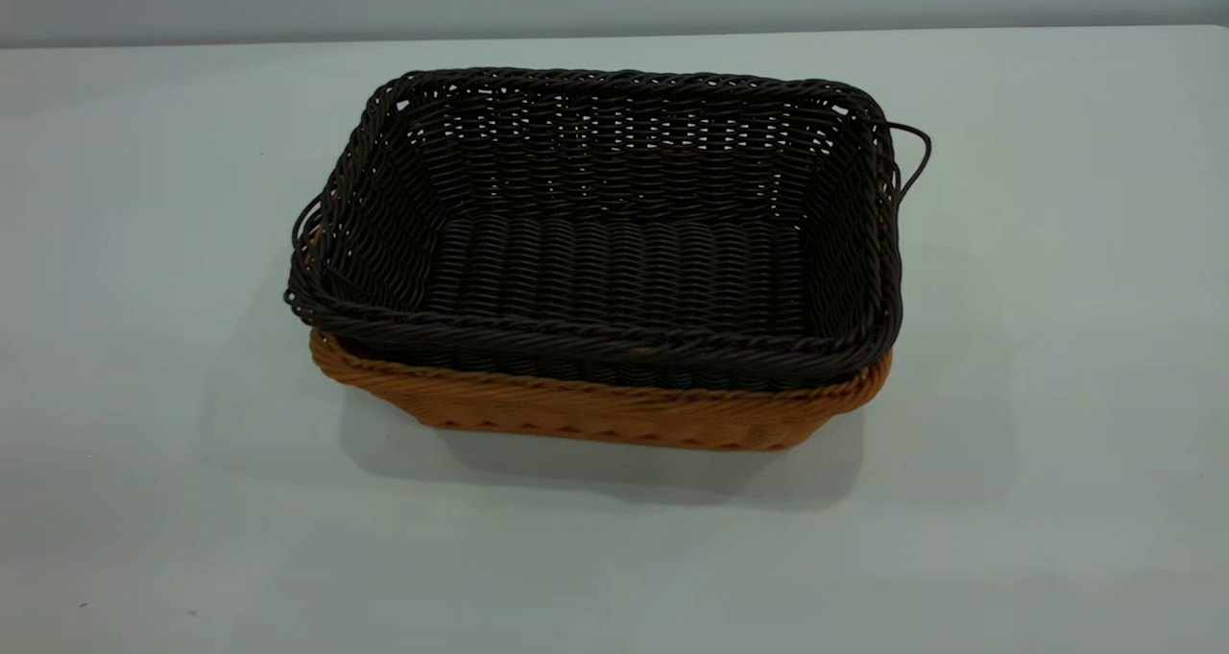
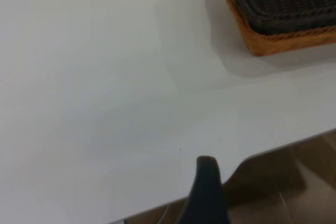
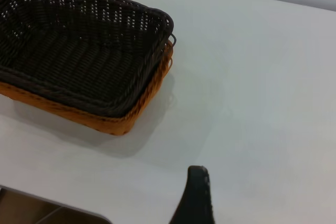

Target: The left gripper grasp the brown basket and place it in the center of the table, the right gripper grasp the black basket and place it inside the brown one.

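Observation:
The black basket [image 1: 614, 251] sits nested inside the brown basket [image 1: 614, 414] in the middle of the table [image 1: 144, 347]. Only the brown basket's rim and lower wall show beneath it. Neither gripper appears in the exterior view. In the left wrist view my left gripper [image 2: 257, 203] hangs over the table's edge, well away from the baskets [image 2: 278, 35]; one dark finger [image 2: 206, 187] shows with nothing beside it. In the right wrist view my right gripper [image 3: 236, 203] is above bare table beside the nested baskets [image 3: 79, 51]; one finger [image 3: 194, 195] shows. Both grippers hold nothing.
A thin wire handle [image 1: 917, 159] sticks out from the black basket's right end. The table's edge [image 2: 273, 153] and the brown floor beyond it show in the left wrist view. A grey wall runs behind the table.

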Tool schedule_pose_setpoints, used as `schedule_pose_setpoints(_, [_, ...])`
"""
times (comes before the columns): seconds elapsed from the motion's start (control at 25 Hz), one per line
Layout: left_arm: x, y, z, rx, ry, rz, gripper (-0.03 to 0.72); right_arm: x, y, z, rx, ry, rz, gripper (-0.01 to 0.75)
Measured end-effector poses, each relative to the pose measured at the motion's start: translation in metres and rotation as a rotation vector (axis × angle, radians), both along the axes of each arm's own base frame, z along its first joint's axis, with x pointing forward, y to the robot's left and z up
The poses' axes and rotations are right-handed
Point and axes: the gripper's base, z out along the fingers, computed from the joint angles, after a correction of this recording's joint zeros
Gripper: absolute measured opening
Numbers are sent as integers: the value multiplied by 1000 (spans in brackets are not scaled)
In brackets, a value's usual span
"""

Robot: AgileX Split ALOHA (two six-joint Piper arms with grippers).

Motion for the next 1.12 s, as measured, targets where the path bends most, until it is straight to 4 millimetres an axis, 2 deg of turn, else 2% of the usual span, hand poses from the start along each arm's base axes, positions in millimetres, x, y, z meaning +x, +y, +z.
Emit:
schedule_pose_setpoints(0.6, [0, 0, 1, -3, -18, 10, 580, 0, 0, 0, 1, -4, -1, 573])
schedule_pose_setpoints(1.0, [-8, 5, 0, -1, -76, 259, 580, 1, 0, 0, 1, -2, -1, 573])
schedule_pose_setpoints(1.12, [-8, 6, 0, -6, -77, 282, 580, 1, 0, 0, 1, -2, -1, 573])
